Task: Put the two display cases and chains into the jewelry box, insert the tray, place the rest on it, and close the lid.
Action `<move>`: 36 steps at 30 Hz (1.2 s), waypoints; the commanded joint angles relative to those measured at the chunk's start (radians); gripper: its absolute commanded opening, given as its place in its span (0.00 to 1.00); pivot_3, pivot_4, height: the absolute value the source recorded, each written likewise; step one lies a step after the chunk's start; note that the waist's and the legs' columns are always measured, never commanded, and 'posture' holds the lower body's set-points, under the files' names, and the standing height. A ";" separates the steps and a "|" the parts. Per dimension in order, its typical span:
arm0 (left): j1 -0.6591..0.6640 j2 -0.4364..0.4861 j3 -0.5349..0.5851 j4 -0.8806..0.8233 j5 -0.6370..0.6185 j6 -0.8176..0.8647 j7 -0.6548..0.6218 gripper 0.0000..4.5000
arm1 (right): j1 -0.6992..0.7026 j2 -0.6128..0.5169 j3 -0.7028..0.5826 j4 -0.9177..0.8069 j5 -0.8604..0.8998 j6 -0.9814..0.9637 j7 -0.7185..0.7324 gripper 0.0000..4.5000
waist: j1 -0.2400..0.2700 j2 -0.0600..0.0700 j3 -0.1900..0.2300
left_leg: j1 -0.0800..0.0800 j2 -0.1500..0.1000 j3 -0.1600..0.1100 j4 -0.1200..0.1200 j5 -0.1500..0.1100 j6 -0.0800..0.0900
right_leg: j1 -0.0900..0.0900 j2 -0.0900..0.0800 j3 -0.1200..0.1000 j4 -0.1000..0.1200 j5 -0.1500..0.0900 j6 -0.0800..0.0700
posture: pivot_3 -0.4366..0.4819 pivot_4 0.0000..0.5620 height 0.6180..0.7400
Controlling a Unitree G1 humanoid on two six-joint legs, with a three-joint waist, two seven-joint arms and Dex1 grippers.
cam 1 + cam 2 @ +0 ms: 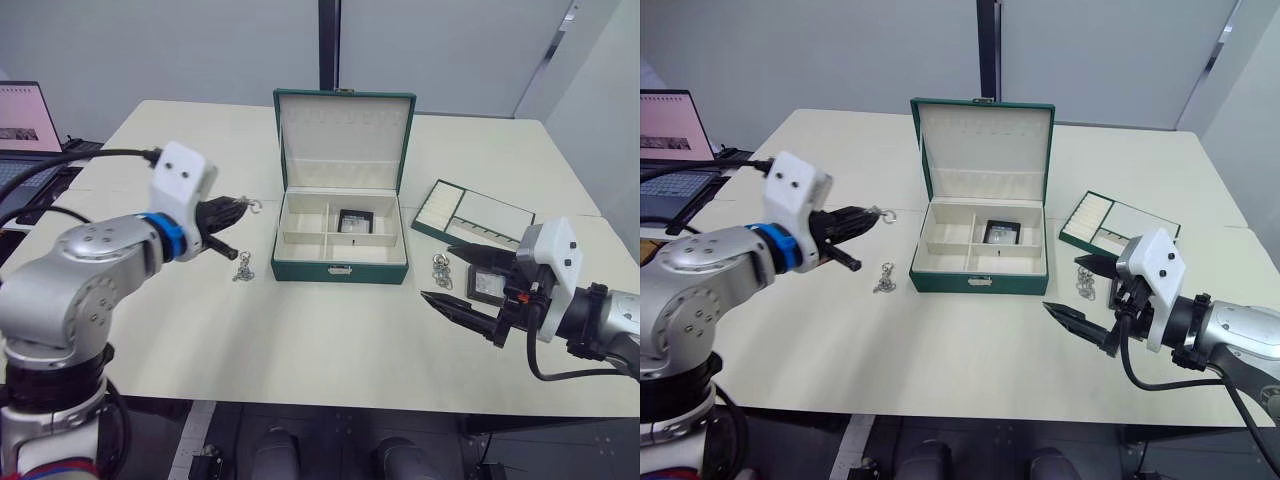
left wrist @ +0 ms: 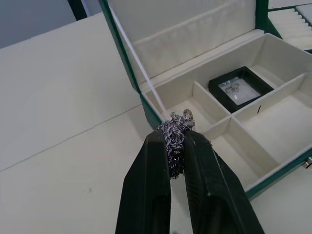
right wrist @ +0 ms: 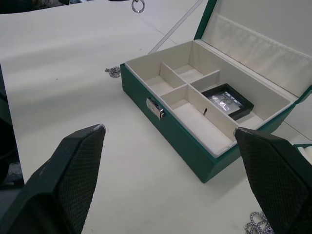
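The dark green jewelry box (image 1: 340, 270) stands mid-table with its lid (image 1: 343, 130) upright. One black display case (image 1: 355, 221) lies in a rear compartment. My left gripper (image 1: 236, 206) hovers just left of the box, shut on a bunch of silvery chain (image 2: 174, 139) with a ring dangling. Another chain (image 1: 243, 267) lies on the table left of the box. My right gripper (image 1: 436, 273) is open, well above the table right of the box. A third chain (image 1: 1086, 285) and the second display case (image 1: 487, 287) lie beside its fingers. The tray (image 1: 470, 213) rests behind them.
A laptop (image 1: 25, 125) and cables sit off the table's left side. The cream table (image 1: 300, 340) has open room in front of the box. Its front edge runs close to both arms.
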 commanded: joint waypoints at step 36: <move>-0.360 -0.345 -0.322 0.712 0.406 -0.304 0.011 0.02 | -0.023 -0.012 -0.046 -0.047 0.109 0.003 -0.114 1.00 | 0.021 0.000 0.001 | -0.001 -0.001 0.001 0.000 0.001 -0.002 | -0.001 0.000 0.002 0.000 0.000 0.000 | 0.48 0.27 0.89</move>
